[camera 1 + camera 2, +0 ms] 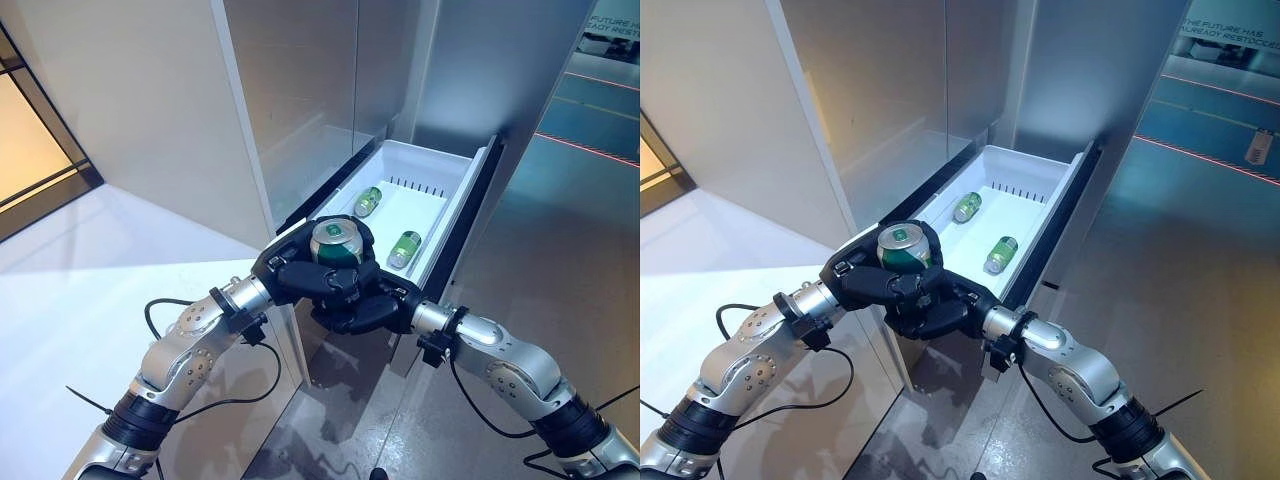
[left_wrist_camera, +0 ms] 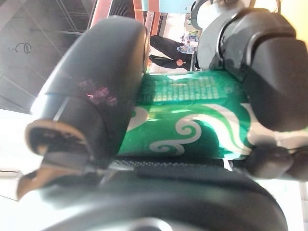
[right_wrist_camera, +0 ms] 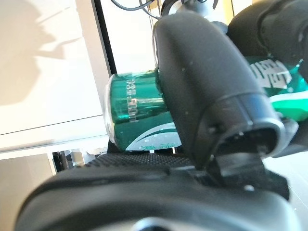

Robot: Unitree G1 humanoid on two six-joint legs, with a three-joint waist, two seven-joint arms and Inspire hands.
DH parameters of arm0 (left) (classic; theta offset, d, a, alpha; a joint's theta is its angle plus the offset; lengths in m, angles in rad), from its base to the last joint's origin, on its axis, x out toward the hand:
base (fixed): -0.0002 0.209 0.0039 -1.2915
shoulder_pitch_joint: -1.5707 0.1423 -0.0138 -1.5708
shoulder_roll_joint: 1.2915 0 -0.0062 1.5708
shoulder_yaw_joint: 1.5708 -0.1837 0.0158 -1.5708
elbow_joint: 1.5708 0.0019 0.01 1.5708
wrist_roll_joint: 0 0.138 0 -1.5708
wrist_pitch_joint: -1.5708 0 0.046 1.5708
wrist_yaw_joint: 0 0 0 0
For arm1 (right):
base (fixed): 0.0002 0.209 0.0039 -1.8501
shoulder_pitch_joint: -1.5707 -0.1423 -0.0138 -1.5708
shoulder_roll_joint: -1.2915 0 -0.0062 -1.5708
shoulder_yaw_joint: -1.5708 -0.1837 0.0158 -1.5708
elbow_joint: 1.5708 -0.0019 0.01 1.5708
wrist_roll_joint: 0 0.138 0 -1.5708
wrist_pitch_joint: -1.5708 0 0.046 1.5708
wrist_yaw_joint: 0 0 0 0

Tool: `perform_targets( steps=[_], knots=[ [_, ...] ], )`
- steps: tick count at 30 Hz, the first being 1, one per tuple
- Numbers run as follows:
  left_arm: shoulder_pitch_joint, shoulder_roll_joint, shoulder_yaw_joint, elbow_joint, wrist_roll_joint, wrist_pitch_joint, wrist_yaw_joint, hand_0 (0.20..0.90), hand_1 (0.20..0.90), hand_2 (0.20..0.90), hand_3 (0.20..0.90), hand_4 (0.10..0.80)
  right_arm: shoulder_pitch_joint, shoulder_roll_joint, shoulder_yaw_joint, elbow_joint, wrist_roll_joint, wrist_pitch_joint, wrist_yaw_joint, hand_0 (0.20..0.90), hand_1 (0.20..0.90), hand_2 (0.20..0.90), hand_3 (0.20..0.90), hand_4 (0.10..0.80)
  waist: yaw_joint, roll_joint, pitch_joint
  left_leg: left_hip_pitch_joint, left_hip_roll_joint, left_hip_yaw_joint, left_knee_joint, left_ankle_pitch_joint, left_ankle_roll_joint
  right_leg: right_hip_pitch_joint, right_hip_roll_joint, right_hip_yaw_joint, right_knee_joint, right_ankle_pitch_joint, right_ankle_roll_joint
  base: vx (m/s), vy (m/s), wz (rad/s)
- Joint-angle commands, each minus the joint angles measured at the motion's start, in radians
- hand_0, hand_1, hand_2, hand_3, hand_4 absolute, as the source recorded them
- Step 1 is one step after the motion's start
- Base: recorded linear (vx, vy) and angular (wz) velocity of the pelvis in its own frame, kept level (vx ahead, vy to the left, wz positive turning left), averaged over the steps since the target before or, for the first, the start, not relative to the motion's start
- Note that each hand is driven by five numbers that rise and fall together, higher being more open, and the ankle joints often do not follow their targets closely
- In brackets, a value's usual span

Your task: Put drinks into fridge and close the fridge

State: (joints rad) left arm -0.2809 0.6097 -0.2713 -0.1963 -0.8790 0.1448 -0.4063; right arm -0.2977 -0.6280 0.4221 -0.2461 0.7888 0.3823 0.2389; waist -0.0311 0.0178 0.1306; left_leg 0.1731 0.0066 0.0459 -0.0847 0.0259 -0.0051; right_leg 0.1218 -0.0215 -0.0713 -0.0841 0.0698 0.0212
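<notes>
A green drink can [image 1: 338, 243] stands upright between both hands, just in front of the open fridge drawer [image 1: 455, 205]. My left hand [image 1: 292, 272] curls round it from the left and my right hand [image 1: 362, 305] wraps it from below and the right. In the left wrist view the can [image 2: 192, 120] fills the space between thumb and fingers; the right wrist view shows the can [image 3: 139, 113] behind the thumb. Two more green cans lie on their sides in the white drawer, one at the back left [image 1: 368, 201] and one at the right [image 1: 404, 248].
The drawer is pulled out from the tall silver fridge [image 1: 300, 90]. A white counter [image 1: 90, 290] lies to the left. Grey floor [image 1: 560, 250] spreads to the right of the drawer, with a red line [image 1: 590, 145] farther off.
</notes>
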Motion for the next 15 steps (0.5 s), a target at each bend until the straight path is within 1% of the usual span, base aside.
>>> perform_targets(
  steps=[1, 2, 3, 6, 9, 10, 12, 13, 15],
  knots=[
    [-0.166, 0.002, -0.067, -0.081, 0.057, -0.175, -0.067, 0.300, 0.300, 0.300, 0.200, 0.100, -0.172, 0.135, -0.044, -0.051, 0.179, -0.102, -0.035, 0.300, 0.300, 0.300, 0.200, 0.100, 0.004, -0.038, -0.075, 0.013, -0.063, 0.027, 0.009, -0.049, 0.049, 0.016, -0.008, 0.021, 0.038, -0.037, 0.039, 0.000, 0.000, 0.00],
    [-0.168, 0.005, -0.069, -0.079, 0.062, -0.179, -0.057, 0.526, 0.526, 0.526, 0.464, 0.364, -0.174, 0.132, -0.046, -0.050, 0.172, -0.106, -0.036, 0.300, 0.300, 0.300, 0.200, 0.100, 0.003, -0.037, -0.075, 0.013, -0.063, 0.028, 0.009, -0.050, 0.049, 0.017, -0.008, 0.022, 0.037, -0.036, 0.039, 0.000, 0.000, 0.00],
    [-0.171, 0.008, -0.070, -0.076, 0.060, -0.188, -0.051, 0.900, 0.900, 0.900, 0.900, 0.800, -0.176, 0.128, -0.049, -0.048, 0.165, -0.111, -0.039, 0.300, 0.300, 0.300, 0.200, 0.100, 0.003, -0.038, -0.075, 0.014, -0.063, 0.028, 0.008, -0.050, 0.050, 0.018, -0.008, 0.022, 0.035, -0.035, 0.040, 0.000, 0.000, 0.00],
    [-0.167, 0.009, -0.059, -0.071, 0.049, -0.225, -0.043, 0.900, 0.900, 0.900, 0.900, 0.800, -0.183, 0.115, -0.062, -0.043, 0.139, -0.126, -0.045, 0.300, 0.300, 0.300, 0.200, 0.100, 0.003, -0.038, -0.075, 0.013, -0.062, 0.030, 0.009, -0.050, 0.049, 0.017, -0.008, 0.023, 0.035, -0.035, 0.040, 0.000, 0.000, 0.00],
    [-0.164, 0.013, -0.026, -0.088, 0.026, -0.321, 0.027, 0.900, 0.900, 0.900, 0.900, 0.800, -0.195, 0.095, -0.090, -0.039, 0.088, -0.138, -0.071, 0.300, 0.300, 0.300, 0.200, 0.100, 0.004, -0.041, -0.074, 0.012, -0.062, 0.027, 0.010, -0.050, 0.047, 0.016, -0.007, 0.025, 0.039, -0.037, 0.038, 0.000, 0.000, 0.00],
    [-0.163, 0.010, -0.014, -0.089, 0.014, -0.340, 0.043, 0.900, 0.900, 0.900, 0.900, 0.800, -0.199, 0.086, -0.102, -0.032, 0.074, -0.141, -0.072, 0.300, 0.300, 0.300, 0.200, 0.100, 0.004, -0.043, -0.074, 0.012, -0.062, 0.025, 0.010, -0.051, 0.047, 0.016, -0.007, 0.024, 0.040, -0.038, 0.038, 0.000, 0.000, 0.00],
    [-0.159, 0.000, 0.012, -0.097, -0.001, -0.404, 0.089, 0.900, 0.900, 0.900, 0.900, 0.800, -0.211, 0.070, -0.124, -0.017, 0.040, -0.143, -0.080, 0.300, 0.300, 0.300, 0.200, 0.100, 0.006, -0.048, -0.075, 0.012, -0.062, 0.022, 0.010, -0.050, 0.046, 0.017, -0.007, 0.022, 0.040, -0.039, 0.036, 0.000, 0.000, 0.00],
    [-0.158, -0.004, 0.019, -0.099, -0.001, -0.411, 0.092, 0.900, 0.900, 0.900, 0.900, 0.800, -0.215, 0.066, -0.129, -0.012, 0.033, -0.144, -0.082, 0.300, 0.300, 0.300, 0.200, 0.100, 0.006, -0.049, -0.075, 0.012, -0.061, 0.021, 0.009, -0.051, 0.045, 0.018, -0.007, 0.021, 0.040, -0.040, 0.036, 0.000, 0.000, 0.00],
    [-0.154, -0.029, 0.049, -0.115, 0.026, -0.478, 0.132, 0.900, 0.900, 0.900, 0.900, 0.800, -0.239, 0.053, -0.159, 0.020, 0.012, -0.149, -0.117, 0.300, 0.300, 0.300, 0.200, 0.100, 0.011, -0.055, -0.074, 0.010, -0.060, 0.014, 0.010, -0.051, 0.043, 0.018, -0.008, 0.014, 0.044, -0.043, 0.034, 0.000, 0.000, 0.00]
  ],
)
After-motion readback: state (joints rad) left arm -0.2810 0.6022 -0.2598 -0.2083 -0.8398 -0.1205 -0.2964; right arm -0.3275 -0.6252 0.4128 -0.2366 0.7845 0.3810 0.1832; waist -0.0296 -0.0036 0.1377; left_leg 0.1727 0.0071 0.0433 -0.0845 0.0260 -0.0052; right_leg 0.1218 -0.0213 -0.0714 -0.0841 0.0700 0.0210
